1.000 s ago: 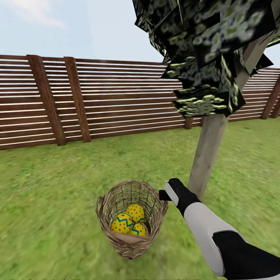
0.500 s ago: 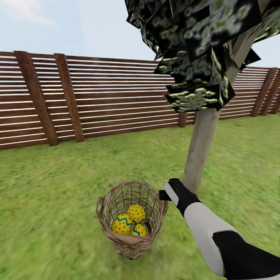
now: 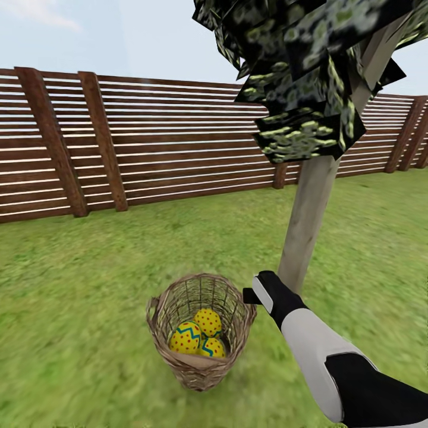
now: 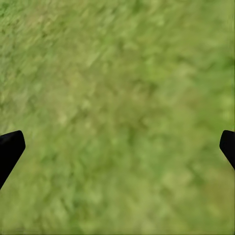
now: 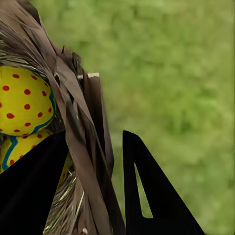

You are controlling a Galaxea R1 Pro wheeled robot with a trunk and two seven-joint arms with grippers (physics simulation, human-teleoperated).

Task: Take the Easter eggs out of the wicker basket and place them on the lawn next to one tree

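While three eggs (image 3: 200, 337) sit in one basket (image 3: 201, 371) beside one tree (image 3: 306, 223), right gripper (image 5: 93, 196) fingers straddle its rim; left gripper (image 4: 117, 147) fingers apart over lawn (image 3: 77, 285).

basket (image 3: 199, 356): rough woven wicker | eggs (image 3: 199, 337): smooth, painted | fence (image 3: 178, 142): wood slats | lawn (image 3: 71, 309): matt grass

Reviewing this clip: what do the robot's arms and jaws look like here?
In the head view the right arm has a smooth white shell between black segments, ending in a black wrist with a white side panel. The right gripper shows flat black wedge jaws, one with a triangular cut-out. The left gripper shows black tips.
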